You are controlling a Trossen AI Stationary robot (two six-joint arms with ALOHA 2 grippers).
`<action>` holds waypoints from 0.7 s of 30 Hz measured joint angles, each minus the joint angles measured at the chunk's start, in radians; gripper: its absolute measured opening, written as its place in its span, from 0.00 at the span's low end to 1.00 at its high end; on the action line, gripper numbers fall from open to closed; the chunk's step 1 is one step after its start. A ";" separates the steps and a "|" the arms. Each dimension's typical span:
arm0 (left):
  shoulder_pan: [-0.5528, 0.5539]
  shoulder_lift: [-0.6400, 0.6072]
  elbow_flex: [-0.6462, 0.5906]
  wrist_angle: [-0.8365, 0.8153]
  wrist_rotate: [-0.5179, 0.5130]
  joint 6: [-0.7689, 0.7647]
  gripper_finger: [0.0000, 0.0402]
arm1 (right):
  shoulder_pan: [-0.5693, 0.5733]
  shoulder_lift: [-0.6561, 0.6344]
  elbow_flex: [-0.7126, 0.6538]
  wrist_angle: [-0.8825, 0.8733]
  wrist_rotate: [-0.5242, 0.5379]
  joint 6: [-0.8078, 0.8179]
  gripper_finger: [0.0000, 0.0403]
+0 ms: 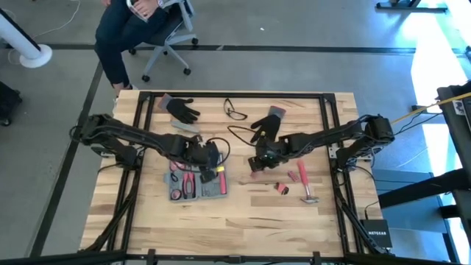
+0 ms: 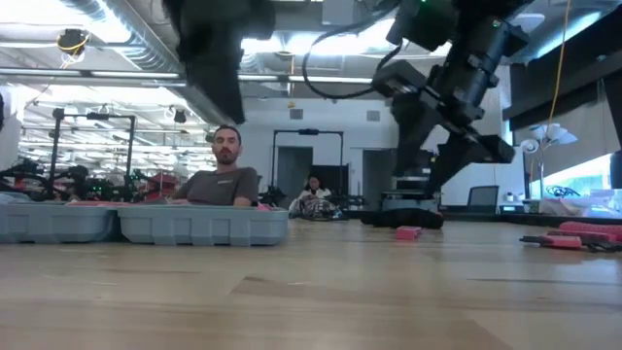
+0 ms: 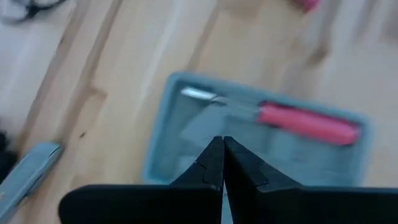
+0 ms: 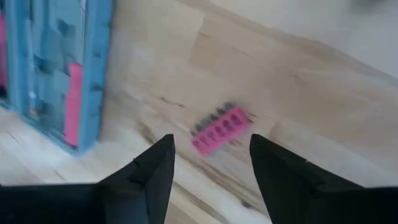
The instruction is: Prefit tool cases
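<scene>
The open blue-grey plastic tool case (image 1: 197, 182) lies near the wooden table's (image 1: 243, 221) middle; the left gripper (image 1: 213, 158), clenched empty, hovers over it. The right gripper (image 4: 211, 163) hangs spread, released, above a small pink bit holder (image 4: 219, 129).

1. From overhead, the left arm (image 1: 147, 140) covers the upper right corner of the tool case (image 1: 193, 182); the tools in its recesses include pink-handled pliers.
2. In the left wrist view, the case (image 3: 163, 134) is blurred, its lower part hidden behind the closed jaws.
3. In the right wrist view, the case (image 4: 93, 74) is cut off at the frame's left edge.
4. A seated person (image 1: 140, 26) is cut off by the top edge overhead.
</scene>
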 joint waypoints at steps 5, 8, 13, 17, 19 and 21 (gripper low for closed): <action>0.057 -0.048 -0.137 0.106 0.092 0.108 0.00 | 0.072 0.058 0.042 -0.012 0.023 0.191 0.49; 0.082 -0.119 -0.222 0.165 0.134 0.172 0.00 | 0.098 0.108 0.086 -0.035 0.058 0.323 0.49; 0.128 -0.278 -0.352 0.232 0.155 0.215 0.00 | 0.096 0.164 0.184 -0.112 0.127 0.232 0.49; 0.143 -0.405 -0.464 0.284 0.189 0.212 0.00 | 0.080 0.166 0.279 -0.260 0.125 -0.229 0.49; 0.144 -0.448 -0.521 0.328 0.210 0.175 0.00 | 0.081 0.166 0.297 -0.344 0.120 -0.388 0.49; 0.143 -0.472 -0.558 0.358 0.241 0.109 0.00 | 0.081 0.166 0.302 -0.368 0.057 -0.495 0.51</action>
